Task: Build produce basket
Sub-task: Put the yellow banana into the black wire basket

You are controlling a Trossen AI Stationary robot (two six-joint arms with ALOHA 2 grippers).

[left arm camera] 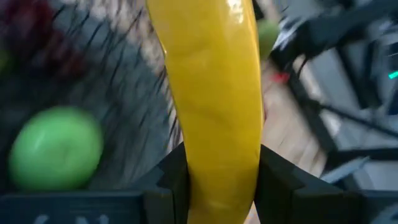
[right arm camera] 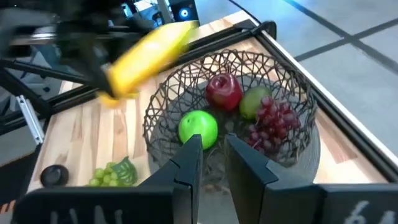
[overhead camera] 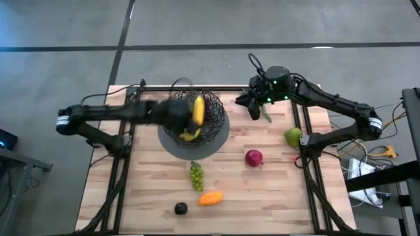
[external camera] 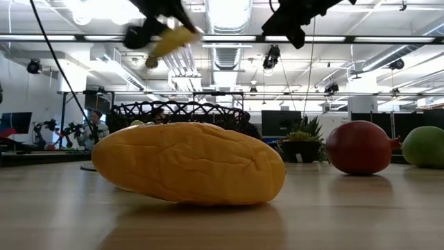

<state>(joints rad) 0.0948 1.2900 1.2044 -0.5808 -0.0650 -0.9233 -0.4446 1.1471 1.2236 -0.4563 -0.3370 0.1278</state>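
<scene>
Left gripper: the left gripper (left arm camera: 217, 180) is hanging over the basket, its fingers closed on the sides of a yellow banana (overhead camera: 197, 109), which is pointing out past the fingertips.
Right gripper: the right gripper (right arm camera: 211, 155) is waiting above the far right corner of the tabletop, holding nothing, its fingers standing close together with only a narrow gap between them.
Basket: the basket (overhead camera: 216, 124) is sitting on a flat grey disc (overhead camera: 220, 143) near the middle of the tabletop's far edge.
Basket contents: a green apple (right arm camera: 198, 128), a red apple (right arm camera: 224, 91), a green pear (right arm camera: 254, 102) and purple grapes (right arm camera: 273, 124) are lying inside, seen from the right wrist.
Produce on the tabletop: green grapes (overhead camera: 196, 176) are lying just in front of the disc; a dark red fruit (overhead camera: 254, 157) is sitting right of centre; a green fruit (overhead camera: 293, 136) is sitting near the right edge; an orange fruit (overhead camera: 210, 198) and a dark avocado (overhead camera: 180, 208) are lying toward the near edge.
Potted plant: a small green plant (external camera: 303, 142) is showing to the right of the basket in the low view.
</scene>
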